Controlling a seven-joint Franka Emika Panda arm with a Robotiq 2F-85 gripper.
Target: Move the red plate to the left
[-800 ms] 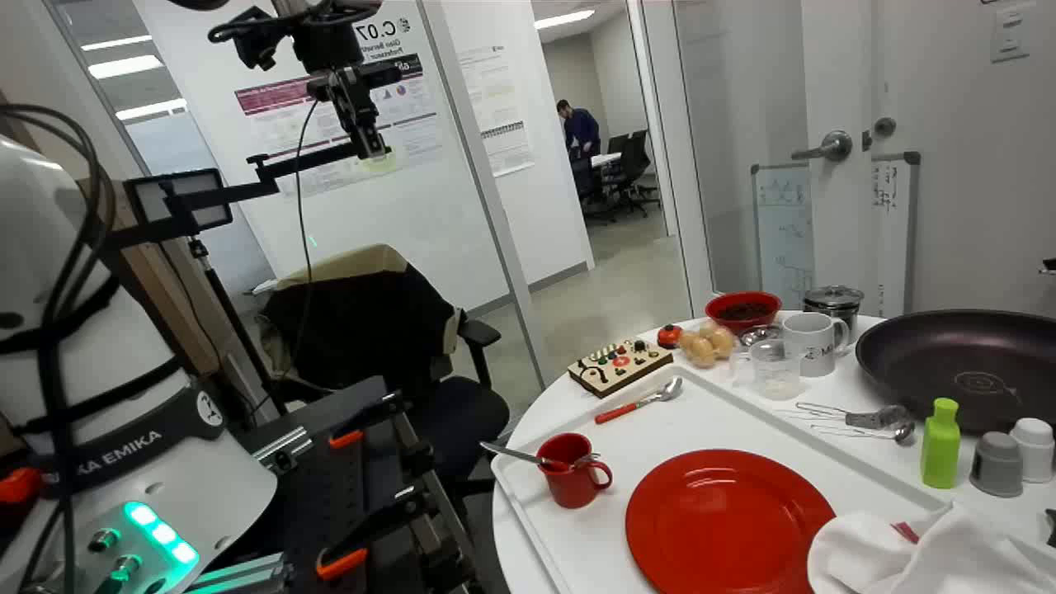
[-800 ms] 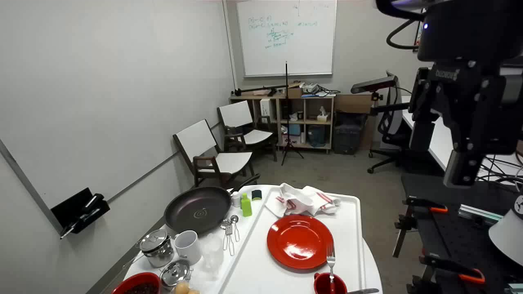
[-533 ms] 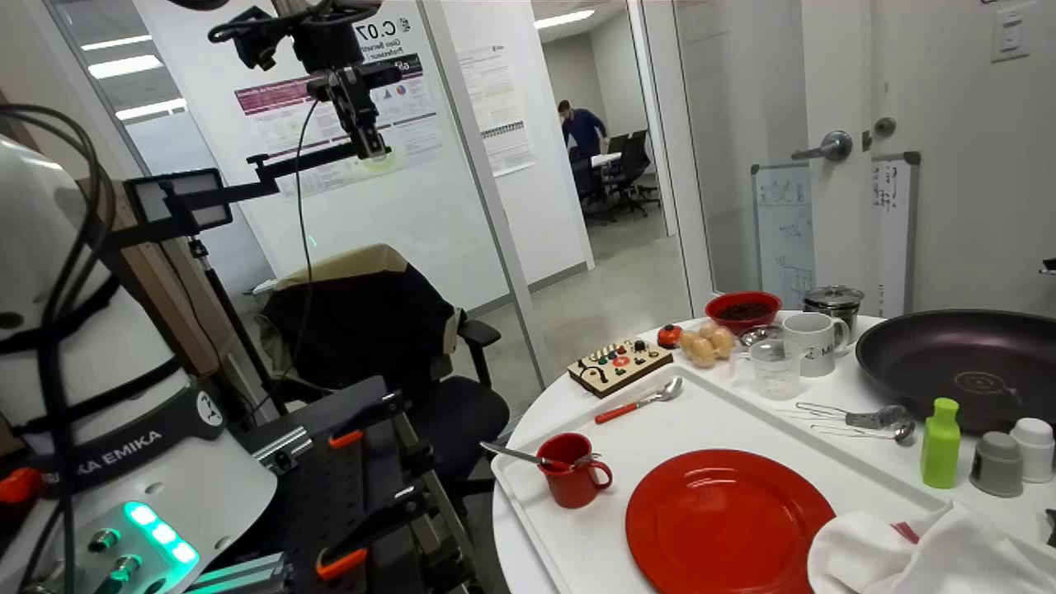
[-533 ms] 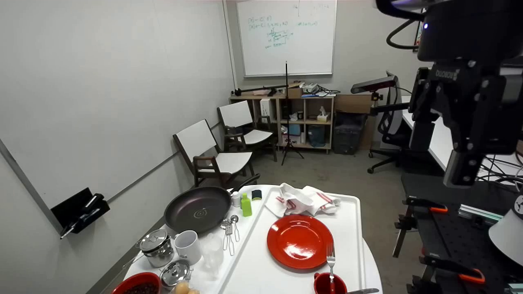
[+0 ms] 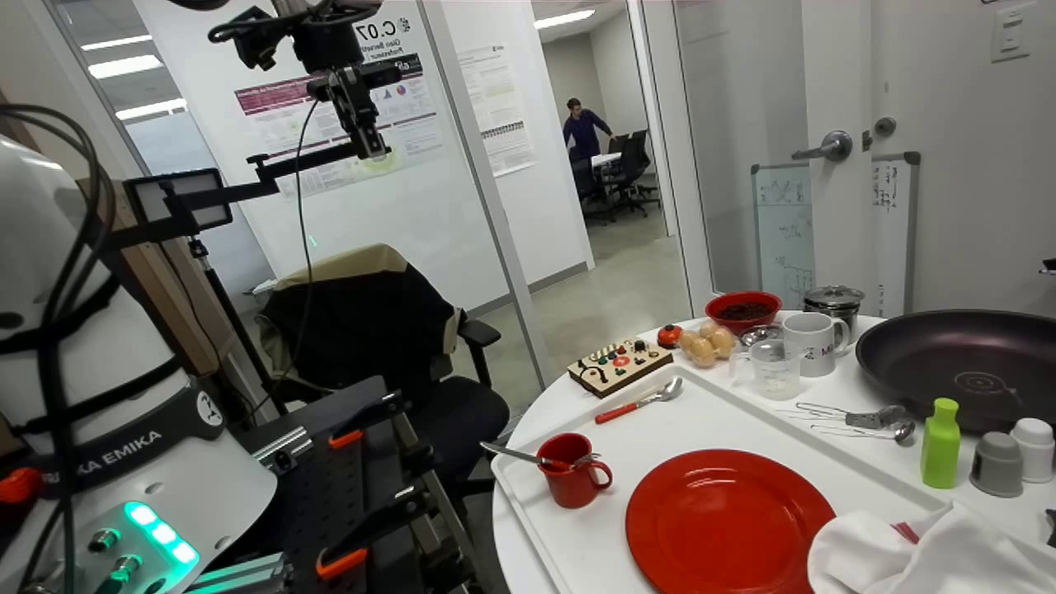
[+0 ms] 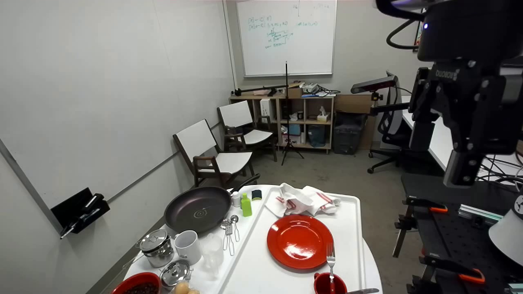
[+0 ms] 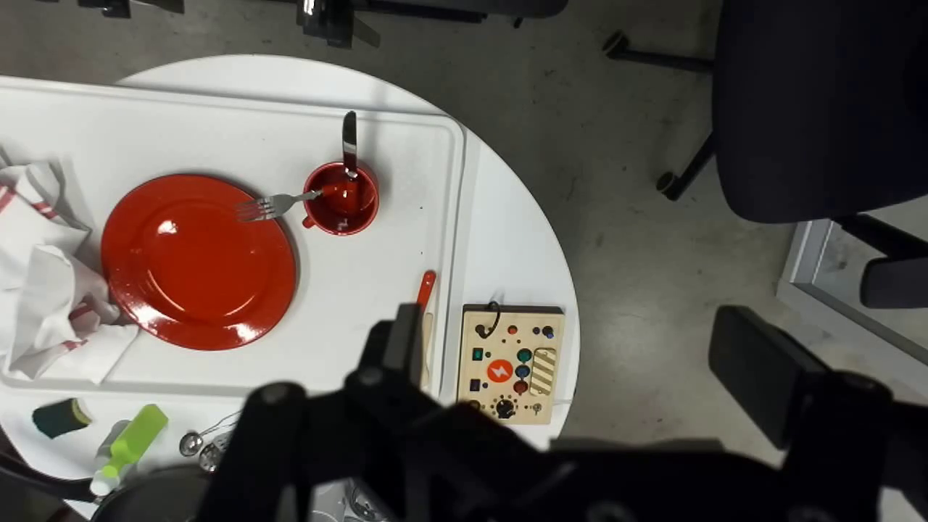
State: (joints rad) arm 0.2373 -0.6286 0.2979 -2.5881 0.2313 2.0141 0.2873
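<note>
The red plate lies flat on a white tray on the round table. It also shows in an exterior view and at the left of the wrist view. The tips of a fork reach over its rim in the wrist view. My gripper is wide open and empty, high up and off to one side of the plate. In the wrist view my gripper has its fingers far apart with nothing between them, above the table's edge and the floor.
A red mug holding cutlery stands beside the plate. A white cloth lies against the plate's other side. A spoon and a wooden button board are near the tray's end. A large pan, pots and a green bottle stand alongside.
A person in the far room has straightened up. My gripper, the plate and the other things on the table have not visibly moved.
</note>
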